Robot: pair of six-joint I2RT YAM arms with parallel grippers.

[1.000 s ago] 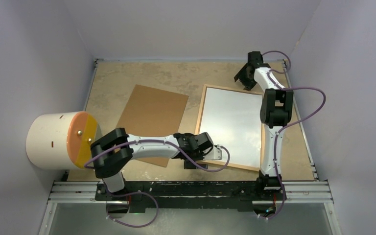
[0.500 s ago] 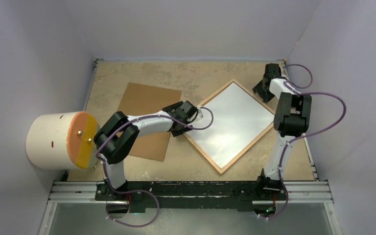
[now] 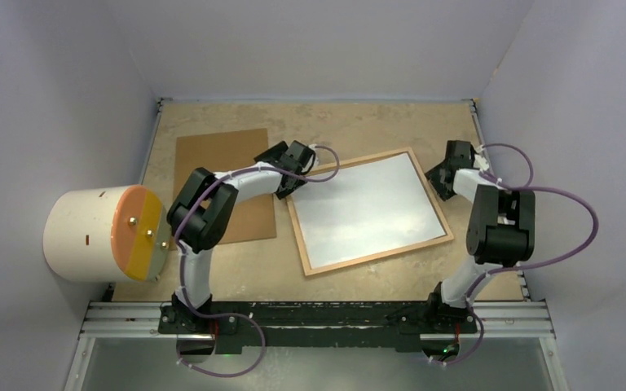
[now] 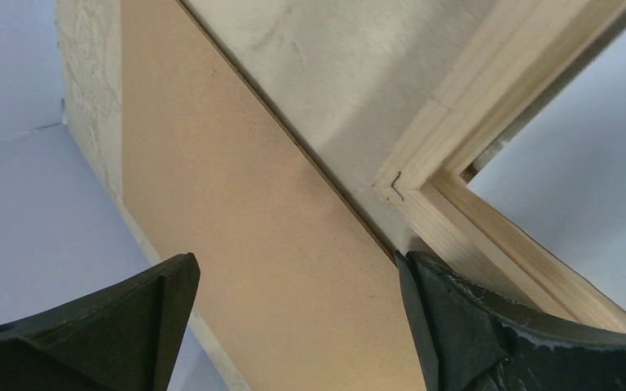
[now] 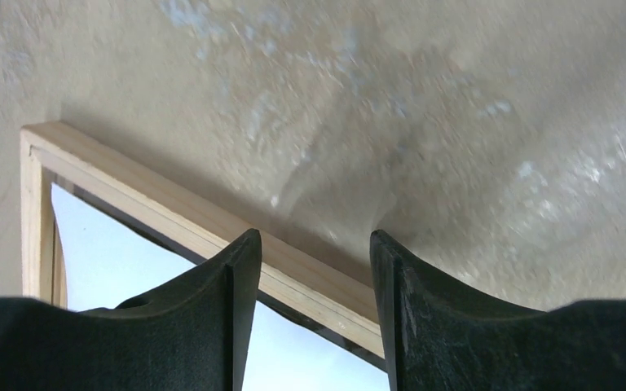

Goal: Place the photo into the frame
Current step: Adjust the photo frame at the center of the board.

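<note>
The large frame of thin light wood with a shiny white sheet inside [image 3: 367,213] lies flat and skewed on the mottled beige surface [image 3: 359,122], right of centre. The left end effector [image 3: 297,159] is at the frame's far-left corner, fingers spread wide (one by the corner moulding, the other over the flat brown fibreboard panel [image 3: 216,175] nearby). The right end effector [image 3: 450,169] hangs just off the far-right corner, fingers partly apart and gripping nothing.

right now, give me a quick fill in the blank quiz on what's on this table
The board lies to the ___ of the frame.
The left end effector, at the frame's corner, is ___.
The white cylinder has an ___ face.
Missing words: left; open; orange
</note>
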